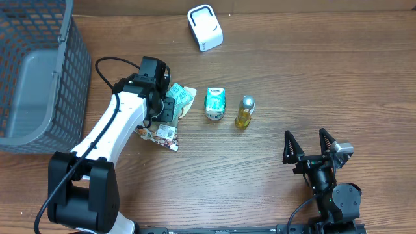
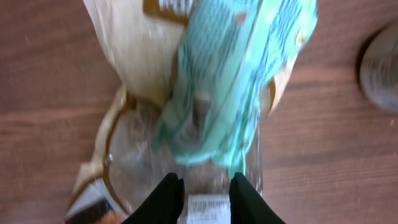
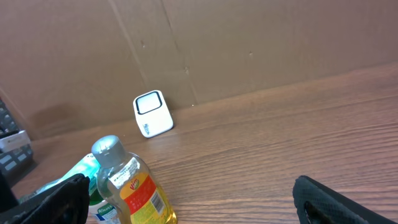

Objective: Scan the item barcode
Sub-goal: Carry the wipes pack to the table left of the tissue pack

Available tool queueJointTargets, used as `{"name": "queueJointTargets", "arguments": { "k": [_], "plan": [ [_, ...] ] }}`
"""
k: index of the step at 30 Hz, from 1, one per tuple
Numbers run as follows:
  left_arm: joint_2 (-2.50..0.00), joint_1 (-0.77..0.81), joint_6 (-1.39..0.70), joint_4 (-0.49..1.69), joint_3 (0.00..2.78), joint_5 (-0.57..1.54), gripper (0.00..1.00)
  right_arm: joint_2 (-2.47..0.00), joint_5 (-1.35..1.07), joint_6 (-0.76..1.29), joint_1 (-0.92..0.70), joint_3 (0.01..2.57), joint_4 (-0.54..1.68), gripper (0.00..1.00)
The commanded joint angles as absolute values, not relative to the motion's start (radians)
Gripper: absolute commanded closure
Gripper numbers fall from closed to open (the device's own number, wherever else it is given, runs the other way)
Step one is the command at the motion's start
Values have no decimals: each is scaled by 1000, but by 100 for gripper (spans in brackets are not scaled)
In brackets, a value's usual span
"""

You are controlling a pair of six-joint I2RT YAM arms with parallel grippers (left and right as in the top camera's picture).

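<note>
A pile of snack packets lies left of centre. In the left wrist view a teal packet [image 2: 236, 74] lies over a clear packet with brown trim [image 2: 134, 143]. My left gripper [image 2: 206, 190] is part open above the near edge of that clear packet, with a white barcode label [image 2: 206, 210] seen between its black fingers [image 2: 166, 198]. From overhead, the left gripper [image 1: 168, 107] is above the teal packet [image 1: 183, 95] and a brown-white packet [image 1: 160, 133]. The white scanner [image 1: 205, 27] stands at the back. My right gripper [image 1: 312, 144] is open and holds nothing; its wrist view is blurred at the left.
A green carton [image 1: 215, 103] and a yellow liquid bottle [image 1: 245, 112] stand right of the packets; the bottle [image 3: 134, 190] and the scanner [image 3: 152, 113] show in the right wrist view. A grey mesh basket [image 1: 62, 71] fills the far left. A cardboard wall backs the table.
</note>
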State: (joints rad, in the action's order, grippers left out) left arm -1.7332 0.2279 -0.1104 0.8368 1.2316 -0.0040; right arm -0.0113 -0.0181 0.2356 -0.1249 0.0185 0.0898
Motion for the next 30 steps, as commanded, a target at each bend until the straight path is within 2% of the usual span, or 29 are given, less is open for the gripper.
{"name": "queueJointTargets", "arguments": {
  "k": [1, 13, 18, 30],
  "plan": [
    [-1732, 229, -155, 870, 1240, 19, 80, -6, -12, 239, -122, 8, 84, 0],
    [-1734, 229, -184, 804, 1082, 10, 79, -6, -12, 239, -122, 8, 84, 0],
    [-1733, 229, -184, 810, 1058, 12, 75, -6, -12, 240, -122, 8, 84, 0],
    [-1731, 229, -176, 937, 1452, 10, 58, -6, -12, 239, -122, 8, 84, 0]
  ]
}}
